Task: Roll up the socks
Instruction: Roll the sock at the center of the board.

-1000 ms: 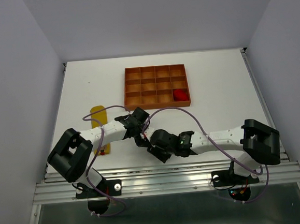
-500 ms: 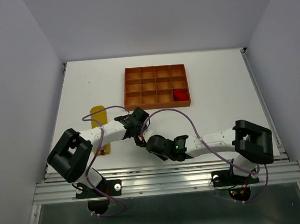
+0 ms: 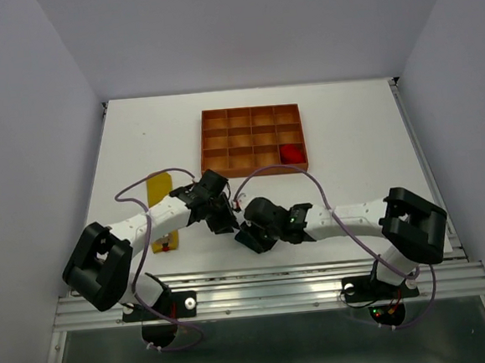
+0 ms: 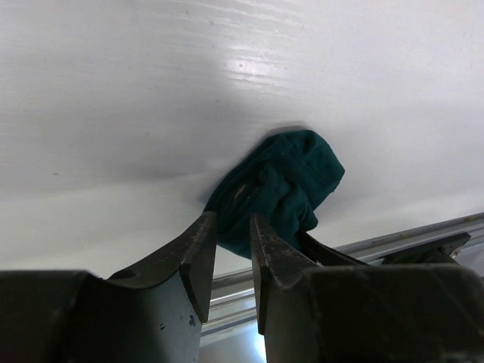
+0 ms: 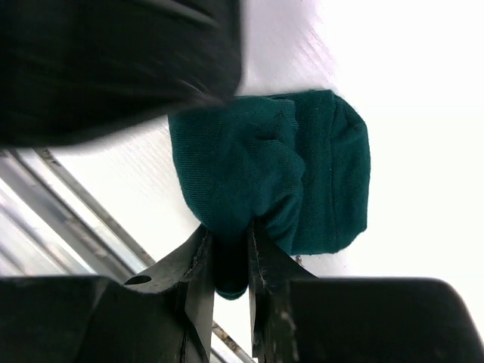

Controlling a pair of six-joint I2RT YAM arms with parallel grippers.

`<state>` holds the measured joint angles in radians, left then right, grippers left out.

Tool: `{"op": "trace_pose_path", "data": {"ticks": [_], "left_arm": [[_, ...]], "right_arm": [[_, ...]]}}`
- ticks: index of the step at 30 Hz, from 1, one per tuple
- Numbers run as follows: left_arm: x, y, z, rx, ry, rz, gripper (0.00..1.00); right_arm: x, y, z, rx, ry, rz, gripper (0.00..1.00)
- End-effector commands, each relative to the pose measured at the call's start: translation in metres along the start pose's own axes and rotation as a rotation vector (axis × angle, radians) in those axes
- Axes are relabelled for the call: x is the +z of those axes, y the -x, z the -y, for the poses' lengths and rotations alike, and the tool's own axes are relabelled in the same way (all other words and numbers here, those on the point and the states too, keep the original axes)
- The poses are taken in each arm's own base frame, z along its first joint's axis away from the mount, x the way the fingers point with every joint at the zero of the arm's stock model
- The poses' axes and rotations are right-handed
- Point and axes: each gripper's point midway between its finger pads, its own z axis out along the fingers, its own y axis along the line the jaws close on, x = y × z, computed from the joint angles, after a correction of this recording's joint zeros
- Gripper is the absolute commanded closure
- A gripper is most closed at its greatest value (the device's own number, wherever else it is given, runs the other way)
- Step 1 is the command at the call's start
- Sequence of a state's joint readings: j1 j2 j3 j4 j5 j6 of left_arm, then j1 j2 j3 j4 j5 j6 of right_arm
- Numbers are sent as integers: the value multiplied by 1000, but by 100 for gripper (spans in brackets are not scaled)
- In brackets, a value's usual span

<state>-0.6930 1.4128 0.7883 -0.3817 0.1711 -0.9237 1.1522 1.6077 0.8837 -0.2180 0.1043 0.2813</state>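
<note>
Pinches a fold of the bundled teal sock on the worktop with right jaws, holds left jaws slightly parted beside it.

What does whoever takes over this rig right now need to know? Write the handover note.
Grippers: the left gripper has its jaws slightly apart with nothing between them, its tips at the teal sock. The right gripper is shut on a fold of it.
Teal sock: loose bundle on the table near the front edge, between both grippers.
The red sock: bundled in the tray, near-right compartment.
The yellow sock: flat at the left, partly under the left arm.
Done: red. Left: finish the teal roll, probably tray it, then roll the yellow.
</note>
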Motion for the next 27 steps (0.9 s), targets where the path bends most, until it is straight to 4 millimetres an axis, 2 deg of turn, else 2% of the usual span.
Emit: {"op": "trace_pose_path", "data": {"ticks": [1, 4, 7, 8, 16, 18, 23, 27], "left_arm": [[-11, 8, -17, -9, 21, 41, 64], [-12, 13, -25, -23, 29, 50, 64], [-15, 16, -25, -17, 20, 59, 64], [-16, 17, -25, -13, 16, 62, 64], [-18, 14, -13, 39, -67, 53, 62], [-17, 12, -8, 54, -96, 43, 62], [-14, 8, 4, 103, -158, 28, 62], [-10, 5, 10, 131, -191, 14, 62]], "right_arm": [[-3, -9, -14, 103, 187, -66, 87], [-3, -7, -14, 153, 259, -85, 87], [-4, -6, -15, 196, 311, -103, 87], [-3, -2, -9, 222, 321, -101, 87], [-6, 10, 0, 397, 497, -131, 87], [-4, 11, 8, 440, 499, -136, 87], [-5, 11, 11, 503, 583, -166, 87], [-2, 12, 24, 540, 600, -165, 87]]}}
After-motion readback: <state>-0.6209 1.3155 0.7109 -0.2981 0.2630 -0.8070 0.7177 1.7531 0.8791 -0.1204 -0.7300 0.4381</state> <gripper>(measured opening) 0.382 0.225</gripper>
